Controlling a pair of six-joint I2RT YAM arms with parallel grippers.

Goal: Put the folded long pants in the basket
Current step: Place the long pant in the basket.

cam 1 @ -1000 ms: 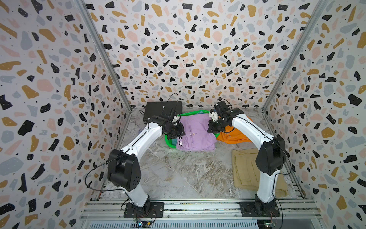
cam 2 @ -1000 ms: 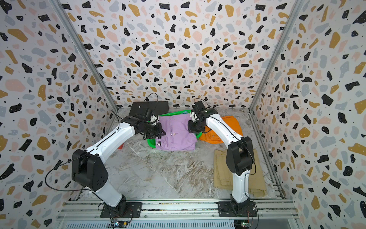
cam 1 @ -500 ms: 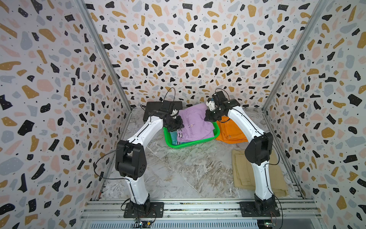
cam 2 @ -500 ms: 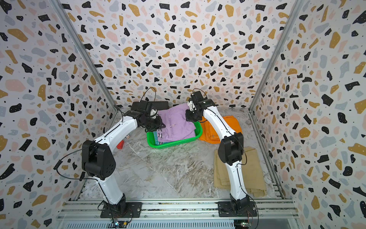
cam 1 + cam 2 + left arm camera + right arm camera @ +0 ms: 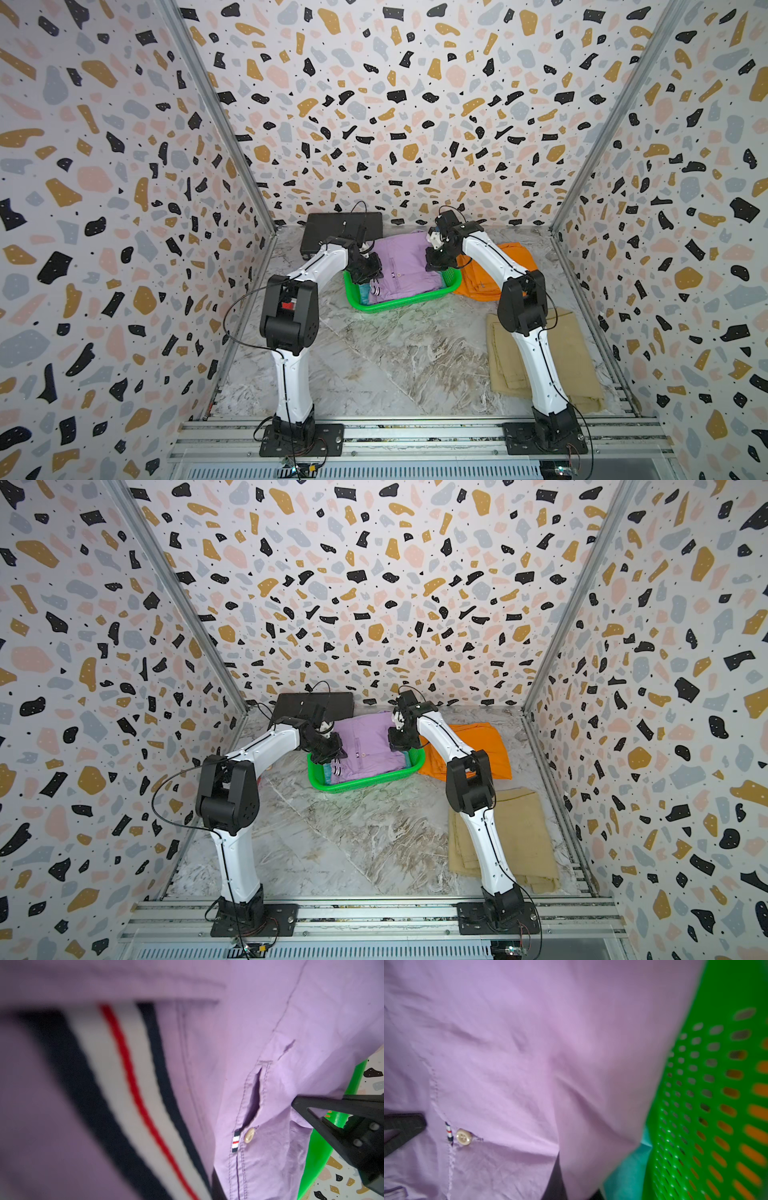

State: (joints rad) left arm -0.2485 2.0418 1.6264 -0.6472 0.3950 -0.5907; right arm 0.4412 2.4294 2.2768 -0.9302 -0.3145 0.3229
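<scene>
The lilac folded long pants [image 5: 405,266] with striped trim lie in the green basket [image 5: 399,301] in both top views, on top of a cyan pair [image 5: 365,293]. My left gripper [image 5: 368,268] is shut on the lilac pair's left edge and my right gripper [image 5: 436,259] is shut on its right edge. In the left wrist view the lilac cloth [image 5: 259,1022] and its stripe fill most of the picture, and a black jaw shows at the right edge. The right wrist view shows lilac cloth [image 5: 508,1043], the basket wall [image 5: 716,1064] and cyan cloth [image 5: 627,1178].
An orange pair [image 5: 503,266] lies flat right of the basket, touching it. A khaki pair [image 5: 577,365] lies at the front right beside the right arm. A flat black case [image 5: 332,232] sits against the back wall behind the left gripper. Walls close in three sides.
Both arms carried the lilac pants back toward the far wall and down into the basket. The basket's front rim, covered before, now shows.
</scene>
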